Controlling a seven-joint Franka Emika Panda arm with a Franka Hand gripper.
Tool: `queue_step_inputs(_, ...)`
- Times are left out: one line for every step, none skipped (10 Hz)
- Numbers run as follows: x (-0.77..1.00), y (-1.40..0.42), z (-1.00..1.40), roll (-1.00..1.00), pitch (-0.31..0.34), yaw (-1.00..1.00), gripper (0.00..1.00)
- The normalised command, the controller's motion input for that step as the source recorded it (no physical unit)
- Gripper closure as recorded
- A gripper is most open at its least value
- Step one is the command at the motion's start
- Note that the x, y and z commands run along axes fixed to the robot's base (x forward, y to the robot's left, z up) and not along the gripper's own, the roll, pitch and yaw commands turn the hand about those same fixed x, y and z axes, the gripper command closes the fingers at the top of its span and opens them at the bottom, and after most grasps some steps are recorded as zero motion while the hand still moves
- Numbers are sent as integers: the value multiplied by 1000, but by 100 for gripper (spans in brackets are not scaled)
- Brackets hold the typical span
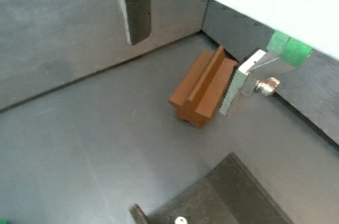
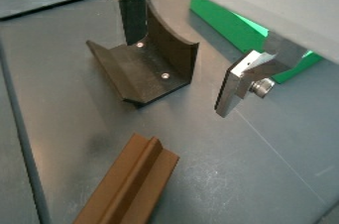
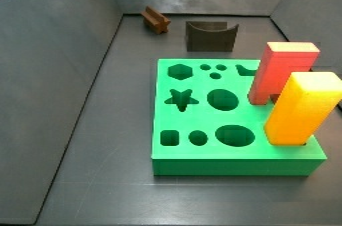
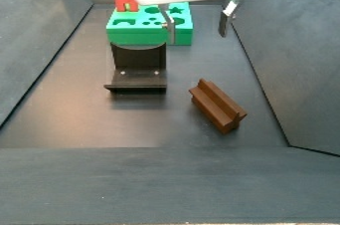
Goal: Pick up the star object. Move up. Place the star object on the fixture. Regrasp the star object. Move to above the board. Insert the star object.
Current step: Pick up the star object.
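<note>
The star peg (image 1: 203,87) lies flat on the dark surface (image 1: 79,139) in a wrist view, free of any grip, with one silver finger (image 1: 135,15) hanging well apart from it and the other finger close beside its end. The gripper (image 1: 192,50) is spread wide and holds nothing.

In a wrist view the peg (image 2: 126,184) lies near the dark fixture (image 2: 143,57), apart from it, and the green board (image 2: 252,32) shows beyond the fingers.

In a side view the peg (image 3: 155,20) sits at the far end of the surface, left of the fixture (image 3: 210,35); the board (image 3: 221,120) is nearer, carrying a red block (image 3: 282,70) and a yellow block (image 3: 299,108).

In a side view the gripper (image 4: 197,28) hangs above the surface, short of the peg (image 4: 217,105).

I judge the first step is in hand: the pick-up is not yet done. The next move calls for bringing the spread fingers down astride the peg, then closing.
</note>
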Motion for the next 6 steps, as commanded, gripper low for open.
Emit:
queue_step_inputs(240,166,-194,-113,0,334,0)
queue_step_inputs(231,200,-246,-60,0,329,0)
queue_step_inputs(169,200,-340,0,-7,340,0)
queue_step_inputs(97,94,-449,0,-50,394,0)
queue_step_inputs(57,17,-537,0,-57,411,0)
queue_step_inputs(0,49,-531,26,-86,357,0)
